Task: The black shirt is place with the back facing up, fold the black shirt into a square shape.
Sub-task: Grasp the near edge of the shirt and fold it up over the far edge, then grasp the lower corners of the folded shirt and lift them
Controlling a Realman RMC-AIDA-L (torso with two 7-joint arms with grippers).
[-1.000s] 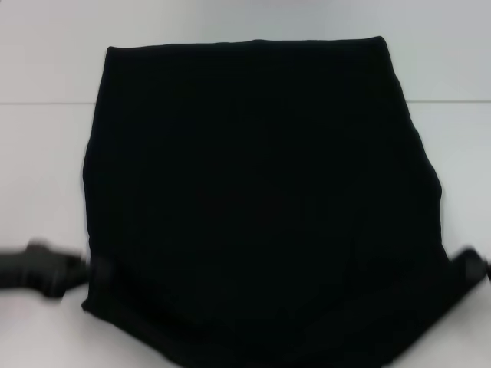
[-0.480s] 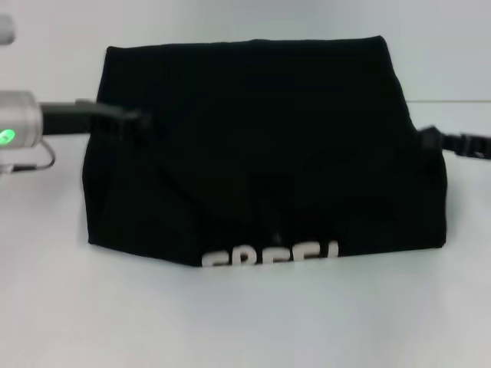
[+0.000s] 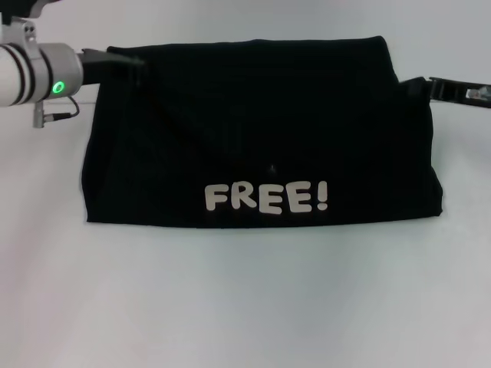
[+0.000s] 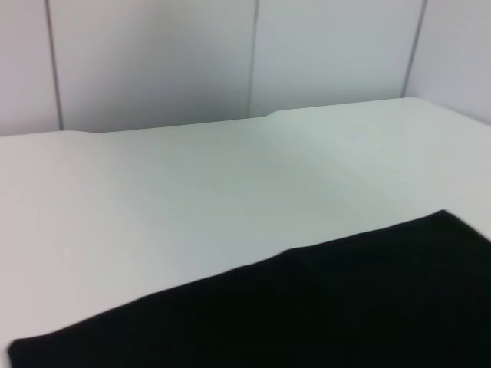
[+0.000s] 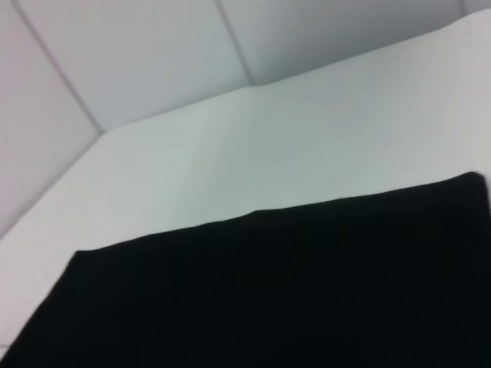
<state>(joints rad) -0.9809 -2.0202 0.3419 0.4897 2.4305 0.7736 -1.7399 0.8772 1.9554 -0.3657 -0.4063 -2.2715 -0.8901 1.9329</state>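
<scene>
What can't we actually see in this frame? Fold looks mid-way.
- Left gripper, head view: fingertips merge with the soft black shirt; grip unreadable.
- Right gripper, head view: same, arm cut off by the edge.
- Both wrist views: own fingers absent.
- Layers under the folded flap: hidden.

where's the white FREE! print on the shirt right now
In the head view the FREE! print sits face up on the black shirt, centred just above its near folded edge, between the left gripper and right gripper.
</scene>
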